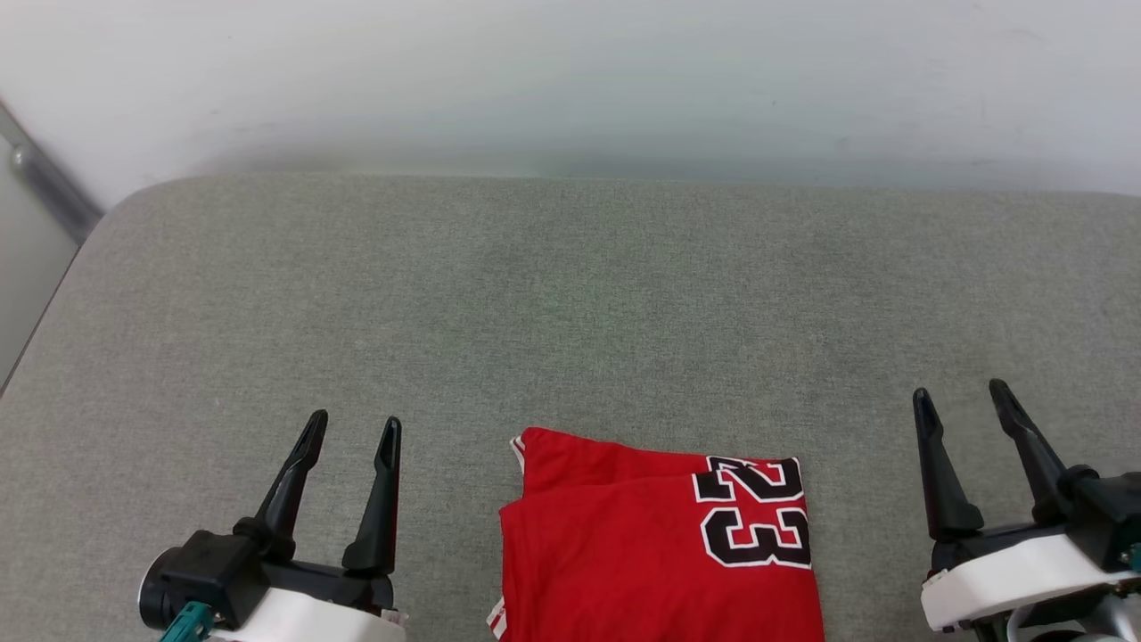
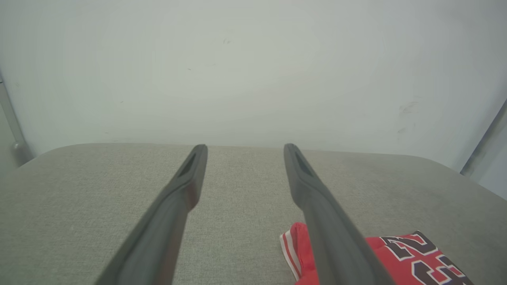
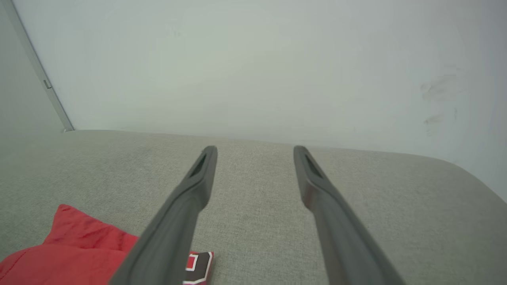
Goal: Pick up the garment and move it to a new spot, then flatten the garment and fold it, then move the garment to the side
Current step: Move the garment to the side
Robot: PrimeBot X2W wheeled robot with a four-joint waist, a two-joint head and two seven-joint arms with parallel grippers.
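The garment [image 1: 655,544], folded into a red block with a black, white-outlined "23" on its right part, lies at the near middle of the grey fabric surface [image 1: 570,294]. The left gripper [image 1: 354,421] hovers left of it and the right gripper [image 1: 960,392] right of it. Both are clear of the cloth, jaws spread wide and holding nothing. A pale wall [image 1: 570,80] rises beyond the far edge.
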